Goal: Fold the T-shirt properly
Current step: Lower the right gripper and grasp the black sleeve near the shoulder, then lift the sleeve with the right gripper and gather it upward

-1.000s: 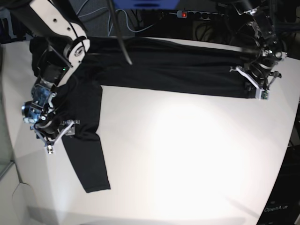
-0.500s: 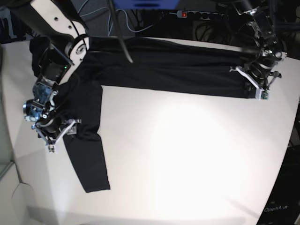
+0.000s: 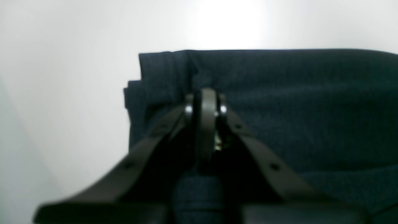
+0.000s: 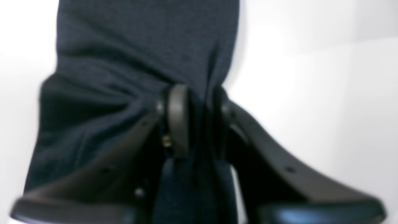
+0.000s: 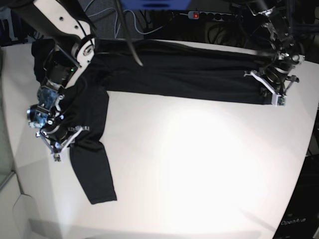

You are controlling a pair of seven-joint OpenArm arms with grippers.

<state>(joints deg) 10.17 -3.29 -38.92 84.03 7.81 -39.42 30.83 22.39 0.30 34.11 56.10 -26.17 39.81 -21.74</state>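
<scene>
On the broad white table [image 5: 199, 164], the large plain black long-sleeved T-shirt [image 5: 179, 74] of thin, slightly shiny fabric lies spread in an L. One sleeve runs down the near left part of the table, its cuff end nearest the camera in the base view and lying flat.

A little farther up that sleeve, the right gripper [image 5: 64, 141], a black and white two-fingered claw on a white-shelled arm, sits over the sleeve's outer edge. In the right wrist view its jaws are pinching a bunched ridge of the dark cloth [image 4: 140, 56] between the rounded pads [image 4: 178, 118], with wrinkles radiating from the nip and white table showing on either side.

Farther back, the shirt's long folded band stretches across the far side of the table to the right. There the left gripper [image 5: 273, 88] hovers over the band's right-hand end. In the left wrist view its jaws are pressed together, empty above the layered fabric [image 3: 295, 109] near the corner.

Behind the table, cables and a power strip [image 5: 207, 15] lie in shadow.
</scene>
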